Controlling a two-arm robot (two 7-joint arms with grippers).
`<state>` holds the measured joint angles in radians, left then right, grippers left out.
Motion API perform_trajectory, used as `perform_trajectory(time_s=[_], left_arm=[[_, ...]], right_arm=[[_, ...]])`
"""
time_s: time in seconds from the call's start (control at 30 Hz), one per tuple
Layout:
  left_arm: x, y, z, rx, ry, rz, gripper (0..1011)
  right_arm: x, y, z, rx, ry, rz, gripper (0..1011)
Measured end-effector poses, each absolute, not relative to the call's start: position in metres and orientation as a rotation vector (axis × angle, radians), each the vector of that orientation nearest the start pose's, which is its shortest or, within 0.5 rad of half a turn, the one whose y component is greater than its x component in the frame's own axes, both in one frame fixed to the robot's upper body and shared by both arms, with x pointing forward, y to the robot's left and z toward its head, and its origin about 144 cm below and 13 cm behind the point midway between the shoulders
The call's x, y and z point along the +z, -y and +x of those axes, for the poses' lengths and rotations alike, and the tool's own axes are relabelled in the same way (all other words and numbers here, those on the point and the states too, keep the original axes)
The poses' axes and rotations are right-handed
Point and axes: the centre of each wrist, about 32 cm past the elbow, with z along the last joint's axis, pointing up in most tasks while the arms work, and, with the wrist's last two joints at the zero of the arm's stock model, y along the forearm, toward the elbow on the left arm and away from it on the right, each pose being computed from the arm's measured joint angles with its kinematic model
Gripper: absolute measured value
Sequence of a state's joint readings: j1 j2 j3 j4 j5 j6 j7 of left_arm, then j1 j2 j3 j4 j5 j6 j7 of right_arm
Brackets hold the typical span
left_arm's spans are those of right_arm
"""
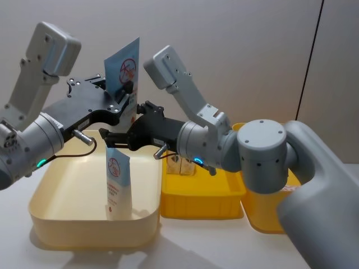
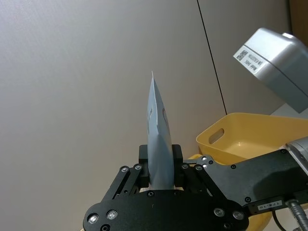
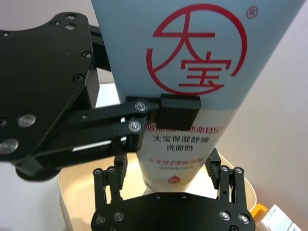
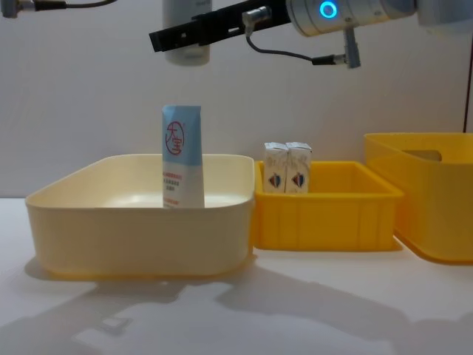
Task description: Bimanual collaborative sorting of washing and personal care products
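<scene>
Above the cream plastic bin (image 1: 67, 224), the left pincer (image 1: 124, 96) clamps a light-blue-and-white squeeze tube (image 1: 122, 70) upright, crimped end up, cap down; the right pincer (image 3: 169, 175) waits open around its lower end. Another tube (image 4: 182, 157) stands upright inside the bin.

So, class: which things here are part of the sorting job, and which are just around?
Job:
held tube in left hand
right hand, open at its base
standing tube
two cartons

Around:
cream bin
yellow tray
yellow bin
</scene>
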<state>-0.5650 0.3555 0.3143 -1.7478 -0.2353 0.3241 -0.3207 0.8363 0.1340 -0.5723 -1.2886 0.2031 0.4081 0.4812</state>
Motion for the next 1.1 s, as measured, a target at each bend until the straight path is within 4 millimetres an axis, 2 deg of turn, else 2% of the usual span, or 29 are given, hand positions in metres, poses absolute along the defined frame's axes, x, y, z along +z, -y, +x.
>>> perform_trajectory(time_s=[0.3,0.37,0.77,1.1], left_arm=[[1.3821,-0.2182,0.535,0.948,0.405,0.006,269],[1.3821,-0.2182,0.535,0.948,0.405,0.006,269],[1.382,-0.2184,0.5353,0.944,0.404,0.006,268],[1.382,-0.2185,0.5354,0.943,0.404,0.007,268]], right_arm=[[1.3591,0.1064,0.6127,-0.677,0.195,-0.232,1001],[1.359,0.1059,0.613,-0.677,0.194,-0.232,976],[1.3581,0.1031,0.6138,-0.678,0.187,-0.227,676],[1.3579,0.1023,0.614,-0.678,0.185,-0.226,668]])
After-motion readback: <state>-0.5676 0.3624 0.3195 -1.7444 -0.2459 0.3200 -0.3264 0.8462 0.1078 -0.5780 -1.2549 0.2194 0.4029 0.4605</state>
